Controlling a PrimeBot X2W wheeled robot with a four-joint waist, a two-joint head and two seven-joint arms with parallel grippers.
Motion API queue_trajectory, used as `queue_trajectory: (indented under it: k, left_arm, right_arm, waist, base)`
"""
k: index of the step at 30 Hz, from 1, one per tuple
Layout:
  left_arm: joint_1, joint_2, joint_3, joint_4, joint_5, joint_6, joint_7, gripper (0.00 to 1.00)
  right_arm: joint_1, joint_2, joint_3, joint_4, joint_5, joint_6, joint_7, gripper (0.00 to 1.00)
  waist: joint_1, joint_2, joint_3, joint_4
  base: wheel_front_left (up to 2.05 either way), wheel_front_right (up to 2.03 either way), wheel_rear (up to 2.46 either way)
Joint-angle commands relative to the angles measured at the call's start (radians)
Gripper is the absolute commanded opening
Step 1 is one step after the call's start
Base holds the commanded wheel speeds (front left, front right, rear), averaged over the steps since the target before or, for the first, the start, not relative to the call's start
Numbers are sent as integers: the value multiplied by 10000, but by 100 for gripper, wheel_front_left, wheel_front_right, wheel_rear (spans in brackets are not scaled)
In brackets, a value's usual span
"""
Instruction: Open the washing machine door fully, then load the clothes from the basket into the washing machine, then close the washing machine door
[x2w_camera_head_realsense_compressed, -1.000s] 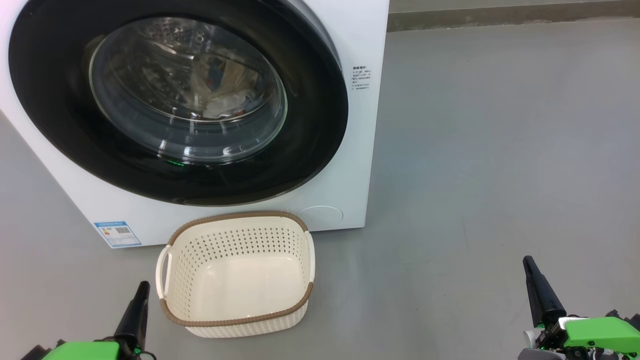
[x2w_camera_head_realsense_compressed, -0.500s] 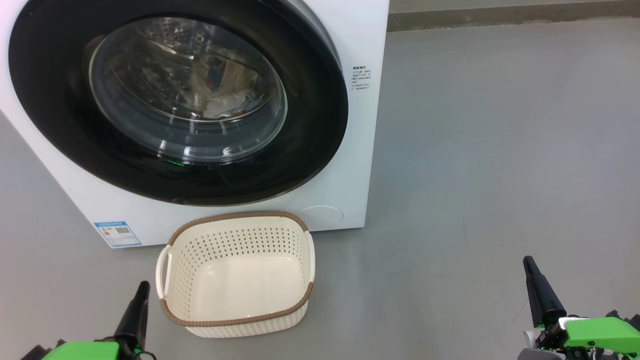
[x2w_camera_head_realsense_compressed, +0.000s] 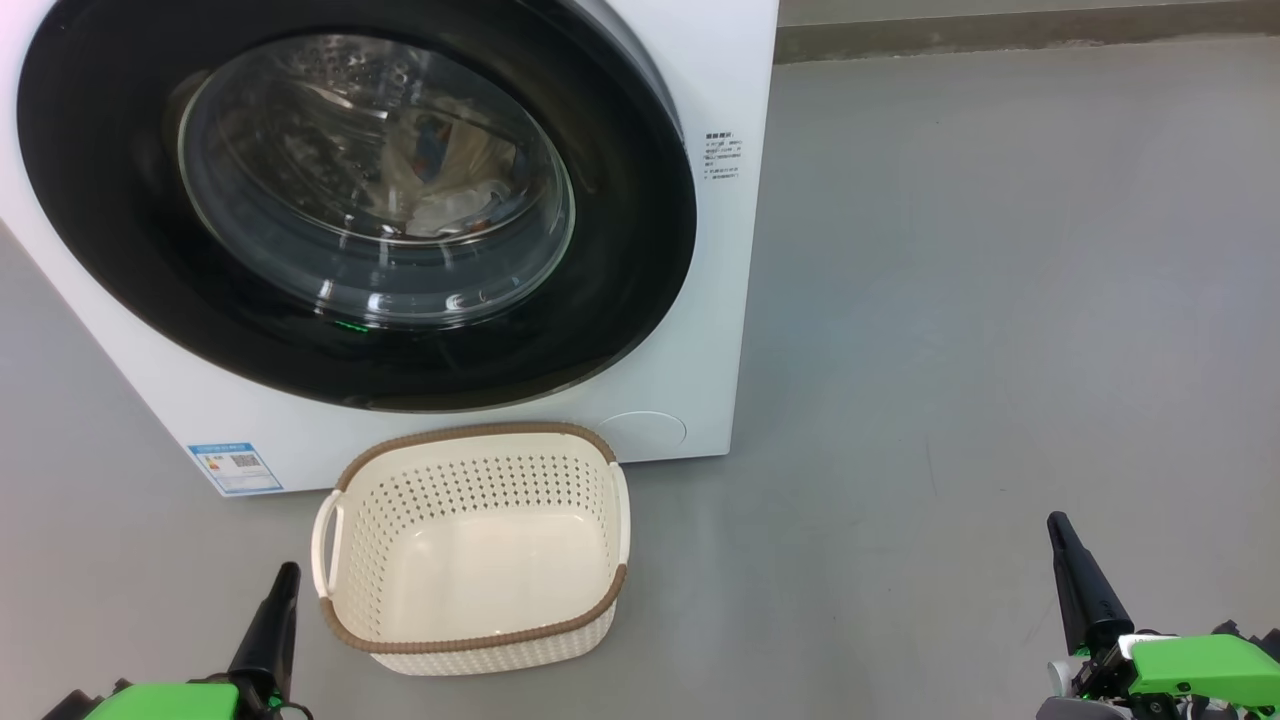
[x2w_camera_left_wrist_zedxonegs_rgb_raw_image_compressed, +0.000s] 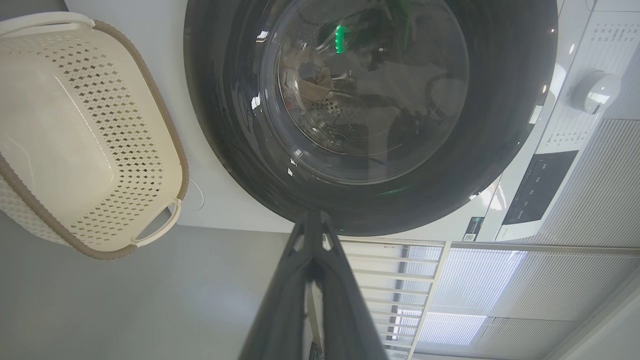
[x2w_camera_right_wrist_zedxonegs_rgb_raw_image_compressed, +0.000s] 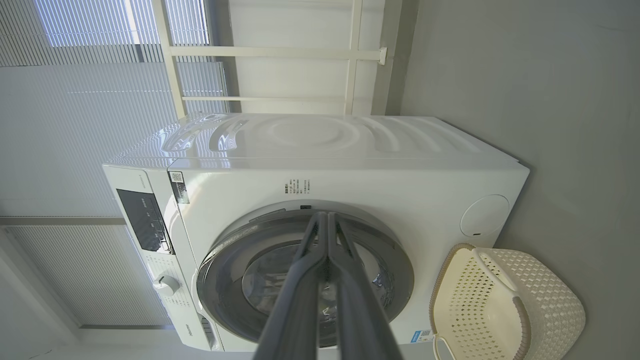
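The washing machine door (x2w_camera_head_realsense_compressed: 360, 200), a glossy black ring around a bulging glass bowl, sits closed on the white washing machine (x2w_camera_head_realsense_compressed: 715, 330). Pale clothes (x2w_camera_head_realsense_compressed: 450, 205) show behind the glass. The perforated cream plastic basket (x2w_camera_head_realsense_compressed: 480, 480), brown-rimmed, stands on the grey floor (x2w_camera_head_realsense_compressed: 950, 300) just before it. The left end effector (x2w_camera_head_realsense_compressed: 285, 580) and right end effector (x2w_camera_head_realsense_compressed: 1060, 530), tapered dark fingers pressed together, hold nothing.

Each hand ends in 2 long dark fingers (x2w_camera_left_wrist_zedxonegs_rgb_raw_image_compressed: 282, 310) — matte, grey-black, tapering to a narrow tip, with small openings just behind that tip. Behind the left hand (x2w_camera_head_realsense_compressed: 287, 575) sits a bright green shell (x2w_camera_head_realsense_compressed: 165, 702) edged with black parts. The right hand (x2w_camera_head_realsense_compressed: 1057, 525) has a matching green cover (x2w_camera_head_realsense_compressed: 1205, 665), and at its fingers' base a small white block (x2w_camera_head_realsense_compressed: 1135, 645) beside black fittings.
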Motion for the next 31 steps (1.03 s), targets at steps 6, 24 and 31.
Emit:
queue_trajectory:
  k: [6,24,31]
  left_arm:
    - [-416,112,357,-192,124,-27,39,0]
    - [-417,102,370,-191,135,-27,50,0]
    - [-418,99,375,-191,139,-27,54,0]
  right_arm:
    - [-407,-17,242,-247,-50,16,66,0]
    - [-408,-10,232,-247,-58,16,75,0]
    - [-408,-8,229,-247,-61,16,77,0]
  waist:
    - [0,0,0,0]
    - [0,0,0,0]
    - [0,0,0,0]
  base:
    - [0,0,0]
    - [0,0,0]
    - [0,0,0]
